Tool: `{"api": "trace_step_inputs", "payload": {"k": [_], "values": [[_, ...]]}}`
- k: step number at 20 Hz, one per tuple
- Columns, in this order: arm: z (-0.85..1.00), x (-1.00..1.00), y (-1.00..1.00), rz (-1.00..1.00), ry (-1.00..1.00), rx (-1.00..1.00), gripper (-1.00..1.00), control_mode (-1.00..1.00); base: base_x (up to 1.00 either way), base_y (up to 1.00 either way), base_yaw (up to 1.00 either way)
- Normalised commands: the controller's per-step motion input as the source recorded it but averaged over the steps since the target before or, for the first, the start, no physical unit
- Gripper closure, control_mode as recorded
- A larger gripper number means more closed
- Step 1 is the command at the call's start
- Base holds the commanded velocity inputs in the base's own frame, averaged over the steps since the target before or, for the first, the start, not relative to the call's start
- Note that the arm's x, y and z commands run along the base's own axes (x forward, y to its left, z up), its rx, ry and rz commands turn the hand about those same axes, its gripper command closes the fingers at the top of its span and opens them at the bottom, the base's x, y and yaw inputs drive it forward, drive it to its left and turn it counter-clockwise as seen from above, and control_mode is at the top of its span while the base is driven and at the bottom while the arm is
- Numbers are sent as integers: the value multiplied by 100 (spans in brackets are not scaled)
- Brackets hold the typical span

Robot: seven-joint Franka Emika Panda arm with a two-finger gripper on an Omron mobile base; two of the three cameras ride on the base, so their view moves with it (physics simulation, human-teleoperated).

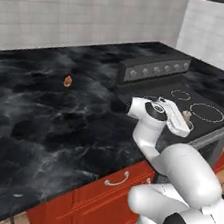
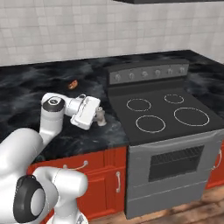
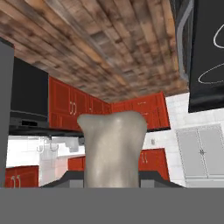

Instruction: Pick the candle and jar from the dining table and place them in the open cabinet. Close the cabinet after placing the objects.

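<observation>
My gripper (image 2: pixel 99 114) is shut on the candle (image 2: pixel 101 117), a small pale beige stub that sticks out past the white hand. It hangs over the floor, in front of the black marble counter (image 2: pixel 26 94) and the stove. From the left base view the candle (image 1: pixel 187 115) shows at the tip of the gripper (image 1: pixel 188 120), in front of the near corner of the cooktop. In the hand view the candle (image 3: pixel 113 144) stands large between the dark fingertips (image 3: pixel 65 178). The jar and the dining table are out of view.
A black stove (image 2: pixel 166 116) with several ring burners and a knob panel (image 2: pixel 148 73) stands to the right. A tiny orange item (image 1: pixel 67 81) lies on the counter. Red base cabinets (image 2: pixel 109 175) run below. Distant red cabinets (image 3: pixel 140 107) show in the rolled hand view; none looks open.
</observation>
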Motion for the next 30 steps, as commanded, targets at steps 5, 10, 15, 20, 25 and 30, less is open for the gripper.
{"api": "trace_step_inputs", "payload": {"k": [5, 10, 15, 20, 25, 30], "values": [[0, 0, 0, 0, 0, 0, 100, 100, -1, -5, -64], [0, 0, 0, 0, 0, 0, 100, 100, 0, -16, -64], [0, 0, 0, 0, 0, 0, 100, 100, 9, -21, -63], [0, 0, 0, 0, 0, 0, 100, 100, 24, -19, -62], [0, 0, 0, 0, 0, 0, 100, 100, 49, -4, -57], [0, 0, 0, 0, 0, 0, 100, 100, 62, -1, -51]]}}
